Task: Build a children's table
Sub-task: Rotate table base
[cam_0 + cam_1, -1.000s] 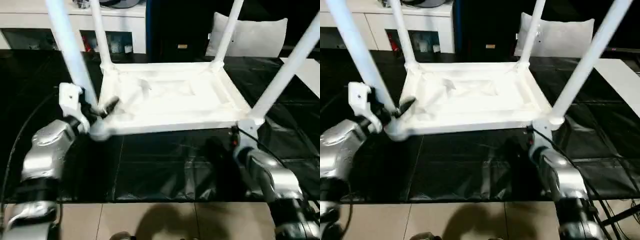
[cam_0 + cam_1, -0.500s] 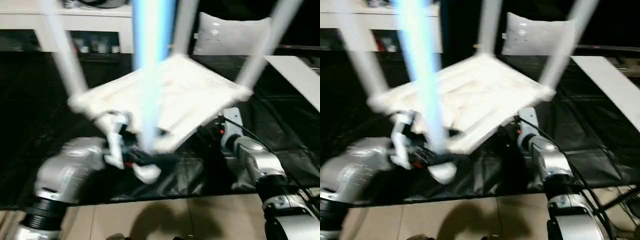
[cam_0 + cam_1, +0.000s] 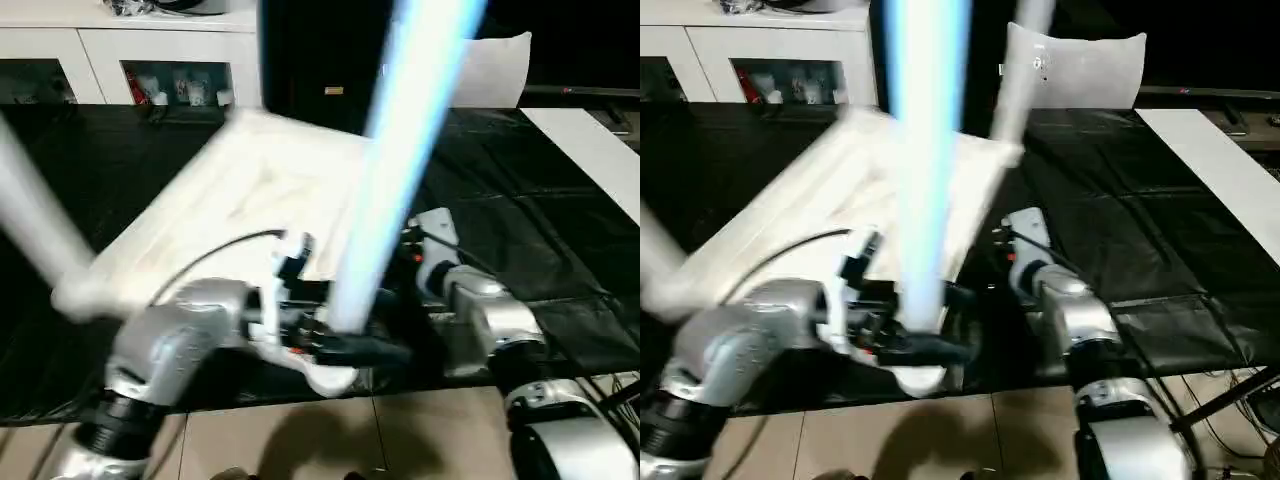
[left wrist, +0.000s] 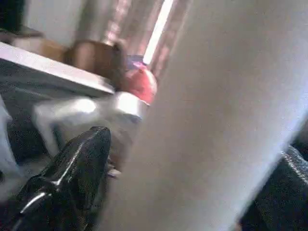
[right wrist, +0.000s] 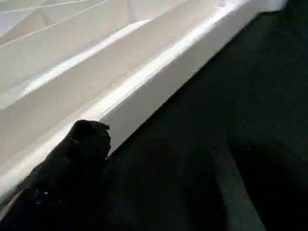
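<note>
Over the black-covered work table [image 3: 560, 230] I found the children's table [image 3: 250, 200] upside down and tilted, one corner raised toward the white cabinet [image 3: 120, 60] at the back, its ribbed underside facing me. Its legs were blurred; one leg [image 3: 410, 150] stood nearest the camera, rising from the corner by my left arm, and another leg [image 3: 35, 235] slanted off at the left edge. My left gripper [image 3: 345, 340] sat at the base of that near leg, fingers spread wide to either side of it; in the left wrist view one black finger [image 4: 72, 178] lay beside the white tube, and I could not confirm contact. My right gripper [image 3: 425, 240] was at the tabletop's edge on my right, also wide apart; the right wrist view showed a black fingertip [image 5: 84, 144] against the white rim [image 5: 159, 72]. A white cushion [image 3: 1080, 70] stood behind the table.
</note>
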